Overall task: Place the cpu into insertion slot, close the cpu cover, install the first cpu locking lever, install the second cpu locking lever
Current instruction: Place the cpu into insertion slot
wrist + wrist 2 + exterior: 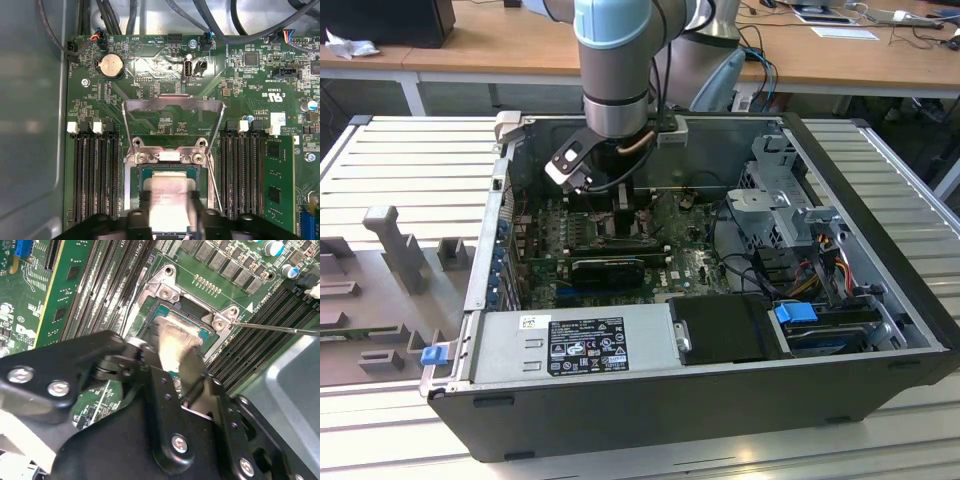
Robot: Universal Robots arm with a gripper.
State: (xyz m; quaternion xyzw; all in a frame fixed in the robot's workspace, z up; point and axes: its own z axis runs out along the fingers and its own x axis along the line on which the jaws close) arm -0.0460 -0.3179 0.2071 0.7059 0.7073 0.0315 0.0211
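The cpu [167, 186], a pale silver square chip, sits over the insertion slot [134, 186] on the green motherboard. My gripper [169, 212] is closing on it, one dark finger at each side edge. The second wrist view has the cpu [172, 335] low in the slot [162, 315] between my gripper [176, 362] fingers. I cannot tell whether the chip is fully seated. The cpu cover [172, 104] stands flipped open beyond the slot. A thin locking lever [216, 180] is swung free beside the slot, and a lever rod [280, 329] sticks out sideways. In the exterior view my gripper [605, 215] reaches down inside the open computer case.
Long black memory slots [95, 175] flank the socket on both sides. A grey power-supply box [585, 343] lies along the case's front edge, with a black graphics card [610, 268] behind it. A drive cage and cables [790, 215] fill the exterior view's right.
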